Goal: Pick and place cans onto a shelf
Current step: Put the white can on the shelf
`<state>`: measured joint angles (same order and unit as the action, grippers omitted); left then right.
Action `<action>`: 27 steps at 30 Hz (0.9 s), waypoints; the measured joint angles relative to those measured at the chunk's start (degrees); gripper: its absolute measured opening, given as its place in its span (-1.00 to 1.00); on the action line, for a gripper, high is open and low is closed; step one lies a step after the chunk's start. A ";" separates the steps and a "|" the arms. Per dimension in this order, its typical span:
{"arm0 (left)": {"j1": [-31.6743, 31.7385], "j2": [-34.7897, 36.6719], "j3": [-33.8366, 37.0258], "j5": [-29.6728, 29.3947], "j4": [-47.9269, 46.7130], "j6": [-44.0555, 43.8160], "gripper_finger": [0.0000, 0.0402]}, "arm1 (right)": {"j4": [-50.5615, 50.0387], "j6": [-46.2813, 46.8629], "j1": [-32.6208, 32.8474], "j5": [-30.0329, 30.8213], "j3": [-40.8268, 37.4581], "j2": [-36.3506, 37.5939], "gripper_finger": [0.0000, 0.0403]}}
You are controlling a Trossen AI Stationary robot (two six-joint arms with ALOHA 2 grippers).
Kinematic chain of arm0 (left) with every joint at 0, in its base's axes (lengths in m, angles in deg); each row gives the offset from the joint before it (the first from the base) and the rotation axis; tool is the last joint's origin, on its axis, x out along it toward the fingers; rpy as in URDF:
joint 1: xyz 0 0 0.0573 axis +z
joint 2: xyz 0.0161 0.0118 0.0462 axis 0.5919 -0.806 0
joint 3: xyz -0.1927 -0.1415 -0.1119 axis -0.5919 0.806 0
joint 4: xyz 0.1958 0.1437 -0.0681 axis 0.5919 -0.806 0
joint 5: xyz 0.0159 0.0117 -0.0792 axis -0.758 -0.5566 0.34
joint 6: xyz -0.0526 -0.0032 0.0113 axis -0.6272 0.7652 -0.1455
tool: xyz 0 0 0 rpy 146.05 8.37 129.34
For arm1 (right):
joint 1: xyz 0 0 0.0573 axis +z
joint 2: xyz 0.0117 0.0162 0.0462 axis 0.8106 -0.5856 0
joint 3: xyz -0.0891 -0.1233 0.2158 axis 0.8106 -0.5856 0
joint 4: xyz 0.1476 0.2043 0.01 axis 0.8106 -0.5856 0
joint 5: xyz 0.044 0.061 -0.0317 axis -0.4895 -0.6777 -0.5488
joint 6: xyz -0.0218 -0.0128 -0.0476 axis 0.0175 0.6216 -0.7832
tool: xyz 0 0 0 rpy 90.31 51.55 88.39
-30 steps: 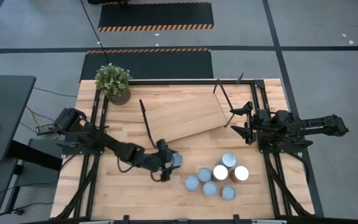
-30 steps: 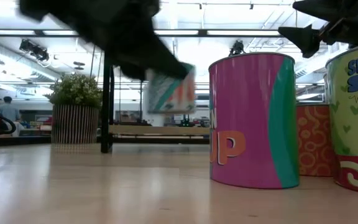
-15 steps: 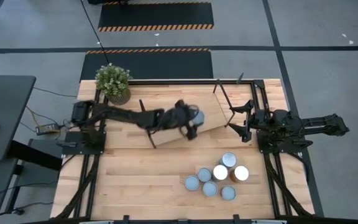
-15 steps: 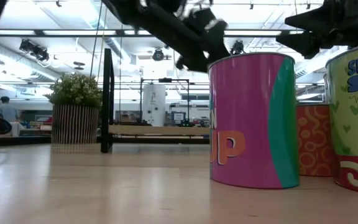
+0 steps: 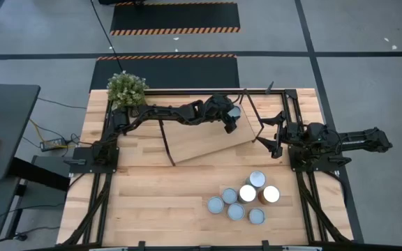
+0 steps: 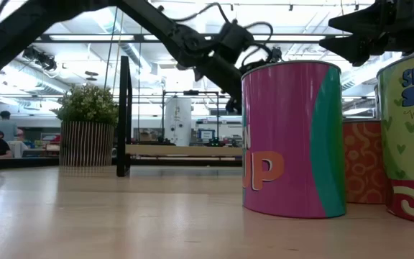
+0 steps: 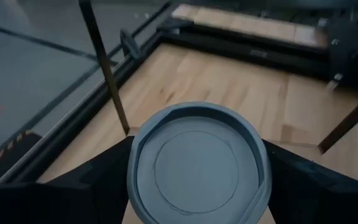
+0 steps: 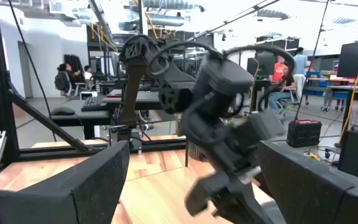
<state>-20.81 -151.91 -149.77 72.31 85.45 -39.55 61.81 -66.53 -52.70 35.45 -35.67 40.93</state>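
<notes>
My left gripper (image 5: 230, 118) is shut on a can (image 5: 234, 111) with a pale silvery-blue top. It holds the can over the far right end of the shelf (image 5: 201, 132), a light-wood board lying askew on the table with a black frame at each short end. In the left wrist view the can's top (image 7: 197, 162) fills the space between my two fingers. Several more cans (image 5: 246, 199) stand together near the table's front right; the closest shows magenta (image 6: 293, 137) in the low view. My right gripper (image 5: 267, 136) waits open at the table's right side. My left gripper pinches the can's round side wall (image 7: 132, 180) between its two fingers (image 7: 98, 183), one on each side just below the top rim. The fingers reach in from the table's left, slanting a little downward. The can is lifted clear above the shelf, top up.
A potted green plant (image 5: 126, 90) stands at the far left corner. Black metal rails (image 5: 107, 139) run along both sides of the table. Bare wood lies at the front left (image 5: 152, 202). People sit at desks in the room behind (image 8: 64, 78).
My left gripper has swept from the table's front centre toward the far edge and to the right, carrying the can over the shelf board to its far right end. The can has stayed in the hold and clear of the table.
</notes>
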 joint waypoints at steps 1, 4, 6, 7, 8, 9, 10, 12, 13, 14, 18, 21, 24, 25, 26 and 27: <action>0.53 -0.74 -0.75 0.61 0.08 -0.01 0.48 | 0.05 0.00 0.01 0.02 0.00 -0.01 0.80; 1.96 -2.62 -2.16 3.71 -0.53 -0.02 0.48 | 0.04 0.20 0.09 -0.04 0.00 -0.01 0.80; 2.65 -2.95 -1.99 5.79 -2.13 0.00 0.51 | 0.06 0.25 0.23 -0.01 0.00 -0.01 0.80; 2.86 -3.26 -2.05 6.76 -2.01 0.30 0.53 | 0.01 0.20 0.31 -0.04 0.00 -0.01 0.80; 3.01 -3.33 -2.04 7.40 -2.81 1.04 0.56 | 0.06 0.22 0.37 -0.04 0.00 -0.01 0.80; 3.13 -3.37 -2.04 7.80 -3.21 1.50 0.59 | 0.14 0.24 0.45 -0.06 0.00 -0.05 0.80; 3.12 -3.38 -2.04 7.94 -3.22 2.17 0.64 | 0.23 0.22 0.49 -0.08 0.00 -0.09 0.80; 2.88 -3.38 -2.04 8.03 -2.81 3.37 0.75 | 0.21 0.35 0.52 -0.11 0.00 -0.09 0.80; 2.70 -3.38 -2.04 8.14 -2.83 4.12 0.80 | 0.20 0.69 0.52 -0.15 0.00 -0.09 0.80; 2.62 -3.38 -2.04 8.12 -2.86 4.43 0.85 | 0.14 0.97 0.52 -0.18 0.00 -0.09 0.80; 2.08 -3.12 -2.04 6.98 -2.71 8.22 0.97 | 0.08 1.09 0.52 -1.12 0.00 -0.09 0.80; 1.71 -2.33 -2.01 3.69 -2.54 13.37 0.94 | 0.08 1.23 0.57 -1.60 -0.01 -0.09 0.80; 1.56 -1.92 -2.04 3.35 -1.78 16.15 0.94 | 0.05 1.22 0.78 -1.61 -0.02 -0.09 0.80; 1.66 -1.92 -2.04 3.31 -1.96 16.63 0.94 | 0.05 1.24 0.82 -1.61 -0.02 -0.09 0.80; 1.77 -1.92 -2.02 3.33 -2.20 17.06 0.94 | 0.05 1.28 0.82 -1.61 -0.02 -0.09 0.80; 1.97 -1.94 -2.01 3.44 -2.45 17.35 0.94 | 0.04 1.37 0.82 -1.61 -0.02 -0.09 0.80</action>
<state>-18.84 -153.85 -151.79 75.75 83.00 -22.20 61.84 -65.16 -51.87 33.84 -35.69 40.83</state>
